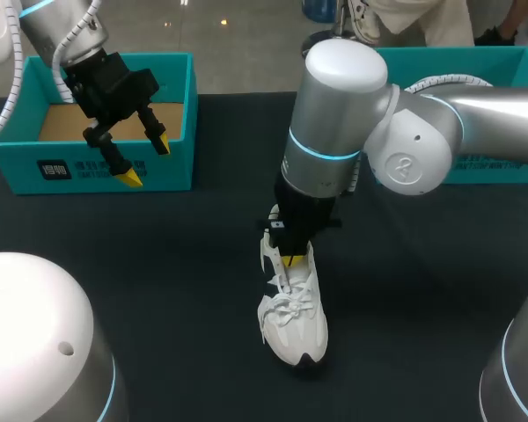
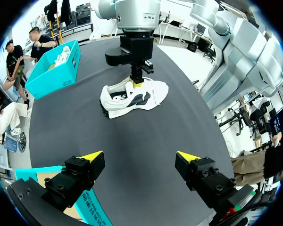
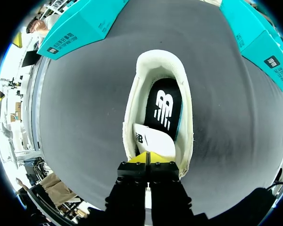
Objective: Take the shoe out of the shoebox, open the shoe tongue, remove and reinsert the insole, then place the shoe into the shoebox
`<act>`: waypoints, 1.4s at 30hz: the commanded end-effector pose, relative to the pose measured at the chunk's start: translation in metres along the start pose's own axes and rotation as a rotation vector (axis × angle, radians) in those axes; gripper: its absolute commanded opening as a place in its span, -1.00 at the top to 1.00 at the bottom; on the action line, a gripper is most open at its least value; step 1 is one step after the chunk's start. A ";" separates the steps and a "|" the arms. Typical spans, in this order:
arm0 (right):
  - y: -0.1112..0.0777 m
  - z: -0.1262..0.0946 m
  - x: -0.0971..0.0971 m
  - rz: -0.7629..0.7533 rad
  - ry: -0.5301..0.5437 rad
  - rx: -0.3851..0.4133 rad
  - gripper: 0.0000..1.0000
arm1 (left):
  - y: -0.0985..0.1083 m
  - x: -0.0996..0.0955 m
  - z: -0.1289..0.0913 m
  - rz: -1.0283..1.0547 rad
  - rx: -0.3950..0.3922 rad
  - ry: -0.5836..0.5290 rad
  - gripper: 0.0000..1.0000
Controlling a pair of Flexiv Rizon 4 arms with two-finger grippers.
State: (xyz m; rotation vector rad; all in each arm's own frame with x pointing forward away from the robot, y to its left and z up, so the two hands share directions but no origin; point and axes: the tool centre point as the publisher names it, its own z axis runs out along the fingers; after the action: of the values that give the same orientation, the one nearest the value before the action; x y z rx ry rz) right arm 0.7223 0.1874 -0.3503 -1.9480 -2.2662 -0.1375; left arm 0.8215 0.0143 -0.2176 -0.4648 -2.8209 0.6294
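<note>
The shoe (image 1: pixel 293 321) lay on the middle of the table (image 1: pixel 176 290), outside the box. Its long axis ran from the toe, near the robot, to the heel, which the right arm hid in the head view. The right gripper (image 3: pixel 147 157) stood directly over its mouth, fingers pressed together at the tongue (image 3: pixel 153 138); whether they pinched it could not be seen. The black insole (image 3: pixel 166 110) sat inside. The left gripper (image 1: pixel 146 161), spread open and empty, hung well apart over the shoebox (image 1: pixel 88 171).

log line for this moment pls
shoe: on table | insole: in shoe | right gripper: shut, at tongue | left gripper: open, at left box
</note>
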 end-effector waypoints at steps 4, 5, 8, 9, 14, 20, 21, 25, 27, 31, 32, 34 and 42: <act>-0.003 -0.009 0.004 -0.005 -0.010 -0.019 1.00 | 0.000 0.000 -0.001 0.000 -0.002 0.001 -1.00; -0.004 -0.014 0.005 -0.014 -0.013 -0.029 1.00 | 0.000 0.000 -0.001 0.000 -0.002 0.001 -1.00; -0.007 -0.031 0.008 -0.063 -0.017 -0.067 1.00 | 0.000 0.000 -0.001 0.000 -0.002 0.001 -1.00; -0.008 -0.036 0.010 -0.095 -0.019 -0.079 1.00 | 0.000 0.000 -0.001 0.000 -0.002 0.001 -1.00; -0.008 -0.048 0.009 -0.289 -0.009 -0.131 1.00 | 0.000 0.000 -0.001 0.000 -0.002 0.001 -1.00; -0.007 -0.057 0.004 -0.479 -0.006 -0.141 1.00 | 0.000 0.000 -0.001 0.000 -0.002 0.001 -1.00; -0.006 -0.058 0.003 -0.514 0.000 -0.137 1.00 | 0.000 0.000 -0.001 0.000 -0.002 0.001 -1.00; 0.001 -0.055 -0.001 -0.706 0.036 -0.062 1.00 | 0.000 0.000 -0.001 0.000 -0.002 0.001 -1.00; 0.003 -0.054 -0.004 -0.658 0.034 -0.034 0.59 | 0.000 0.000 -0.001 0.000 -0.002 0.001 -1.00; 0.004 -0.055 -0.004 -0.626 0.070 -0.056 -1.00 | 0.000 0.000 -0.001 0.000 -0.002 0.001 -1.00; 0.004 -0.055 -0.004 -0.626 0.070 -0.056 -1.00 | 0.000 0.000 -0.001 0.000 -0.002 0.001 -1.00; 0.004 -0.055 -0.004 -0.626 0.070 -0.056 -1.00 | 0.000 0.000 -0.001 0.000 -0.002 0.001 -1.00; 0.004 -0.055 -0.004 -0.626 0.070 -0.056 -1.00 | 0.000 0.000 -0.001 0.000 -0.002 0.001 -1.00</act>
State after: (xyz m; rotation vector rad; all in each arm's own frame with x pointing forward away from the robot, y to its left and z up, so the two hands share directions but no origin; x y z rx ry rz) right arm 0.7297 0.1743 -0.2967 -1.1591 -2.7571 -0.3317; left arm 0.8215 0.0144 -0.2176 -0.4648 -2.8209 0.6294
